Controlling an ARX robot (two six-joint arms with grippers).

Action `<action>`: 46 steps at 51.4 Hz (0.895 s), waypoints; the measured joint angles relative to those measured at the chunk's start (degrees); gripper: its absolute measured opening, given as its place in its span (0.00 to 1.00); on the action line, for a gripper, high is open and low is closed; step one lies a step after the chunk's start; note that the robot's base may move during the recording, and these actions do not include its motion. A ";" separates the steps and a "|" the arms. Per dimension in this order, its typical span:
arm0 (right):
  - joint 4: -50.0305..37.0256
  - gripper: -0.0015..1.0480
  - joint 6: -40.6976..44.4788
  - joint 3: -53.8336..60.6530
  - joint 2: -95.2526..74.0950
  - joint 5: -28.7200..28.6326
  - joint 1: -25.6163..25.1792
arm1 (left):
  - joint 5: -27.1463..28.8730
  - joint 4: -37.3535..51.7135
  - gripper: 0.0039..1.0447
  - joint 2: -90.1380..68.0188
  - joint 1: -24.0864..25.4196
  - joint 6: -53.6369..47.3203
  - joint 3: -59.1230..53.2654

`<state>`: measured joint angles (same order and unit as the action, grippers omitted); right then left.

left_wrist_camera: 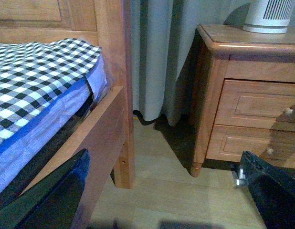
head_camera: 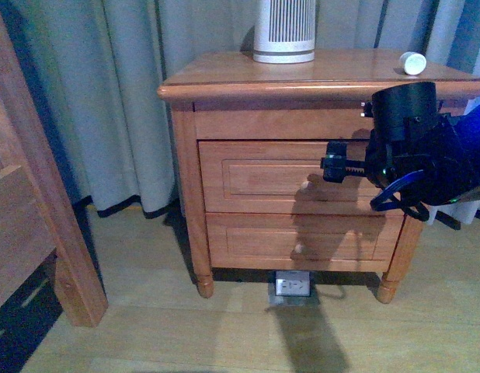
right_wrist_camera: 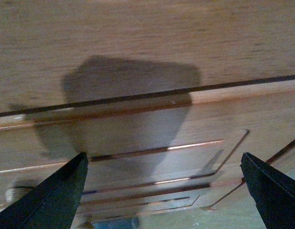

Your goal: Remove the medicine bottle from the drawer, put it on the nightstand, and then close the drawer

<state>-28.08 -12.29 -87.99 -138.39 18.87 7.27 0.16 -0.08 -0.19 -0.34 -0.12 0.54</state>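
Note:
The medicine bottle [head_camera: 414, 62], tiny and white, lies on the nightstand's top [head_camera: 333, 74] near its right edge. The upper drawer [head_camera: 255, 177] sits flush in the nightstand, its round knob [head_camera: 308, 184] facing out. My right gripper [head_camera: 337, 167] hovers open just in front of the drawer's right half, holding nothing. In the right wrist view the drawer panel [right_wrist_camera: 152, 138] fills the picture between the dark fingers [right_wrist_camera: 52, 200] of the right gripper [right_wrist_camera: 162, 191]. My left gripper [left_wrist_camera: 171, 191] is open over the floor, left of the nightstand [left_wrist_camera: 212, 95].
A tall white ribbed cylinder [head_camera: 284, 31] stands at the back of the top. A wooden bed frame [head_camera: 38, 194] with checked bedding [left_wrist_camera: 37, 71] is at the left. Grey curtains [head_camera: 108, 93] hang behind. A floor socket [head_camera: 292, 285] sits under the lower drawer [head_camera: 302, 242].

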 joint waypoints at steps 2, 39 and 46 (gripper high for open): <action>-0.24 0.93 0.00 0.39 0.15 -0.26 0.00 | 0.00 0.00 0.94 0.00 0.00 0.00 0.00; 5.73 0.93 0.09 55.74 64.78 -3.19 -5.84 | 0.00 0.00 0.94 0.00 0.00 0.00 0.00; 11.43 0.93 0.87 64.41 81.53 -3.37 -6.75 | 0.00 0.00 0.94 0.00 0.00 0.00 0.00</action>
<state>-16.64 -11.42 -23.57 -56.86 15.51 0.51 0.16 -0.08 -0.19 -0.34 -0.12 0.54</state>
